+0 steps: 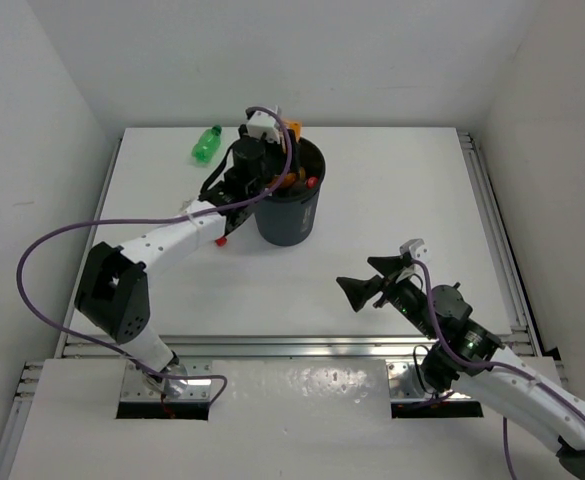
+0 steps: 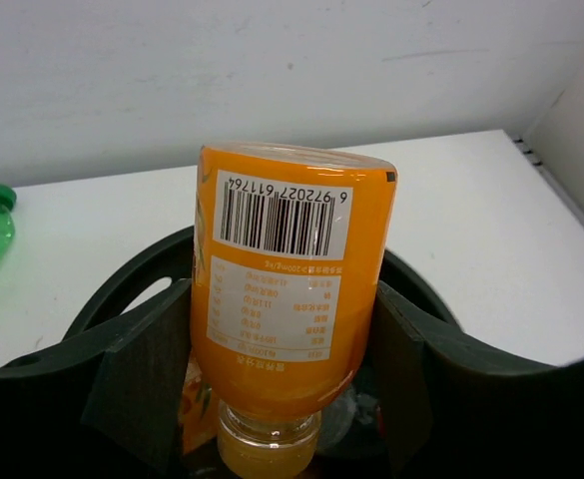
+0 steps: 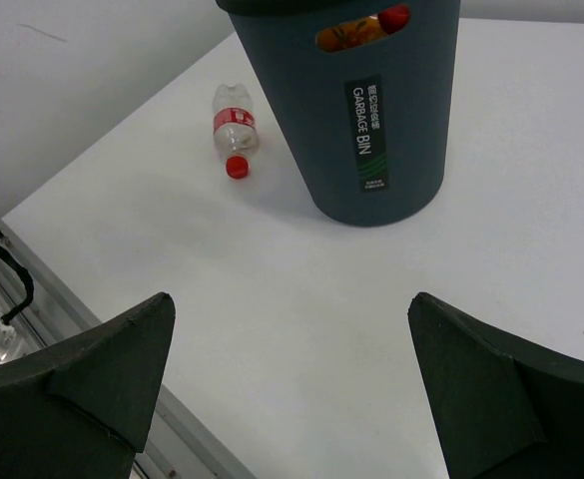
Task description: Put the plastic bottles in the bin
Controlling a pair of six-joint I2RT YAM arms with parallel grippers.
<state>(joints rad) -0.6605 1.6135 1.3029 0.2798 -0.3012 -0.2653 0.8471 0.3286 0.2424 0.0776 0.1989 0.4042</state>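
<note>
While left tool clamps an orange bottle neck-down over the bin, right tool gapes; green bottle at ten o'clock, clear bottle at eight, both outside.

Glossy orange bottle, matt plastic bin, smooth white table
</note>
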